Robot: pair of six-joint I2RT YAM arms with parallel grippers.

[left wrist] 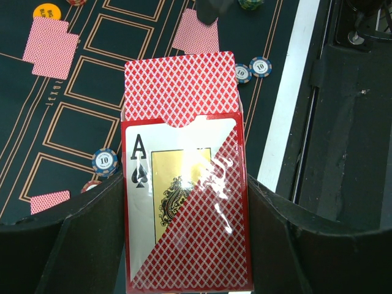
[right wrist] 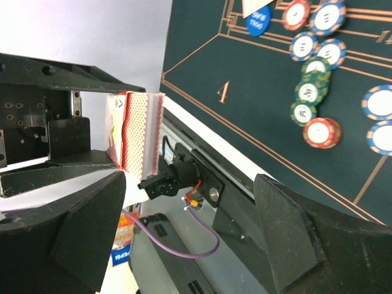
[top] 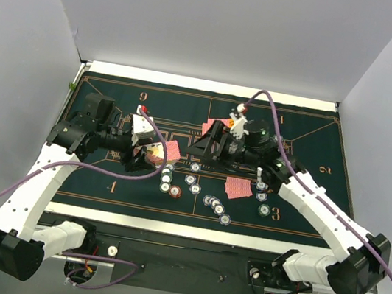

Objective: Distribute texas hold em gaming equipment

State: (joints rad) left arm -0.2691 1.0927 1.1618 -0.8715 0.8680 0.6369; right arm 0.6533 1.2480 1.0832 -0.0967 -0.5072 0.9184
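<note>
Left tool (left wrist: 185, 191) clamped on one card deck (left wrist: 180, 98), held above the felt mat (left wrist: 73, 122). Right tool (right wrist: 190, 184) spread wide, empty. On the mat: several blue chips (left wrist: 260, 66), three green chips (right wrist: 312, 90), one orange disc (left wrist: 47, 11).

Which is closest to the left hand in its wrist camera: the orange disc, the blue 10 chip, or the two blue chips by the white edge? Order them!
From the left hand, holding the card deck:
1. Blue 10 chip, lower left of view.
2. Two blue chips, ahead, right side.
3. Orange disc, far top left.
</note>
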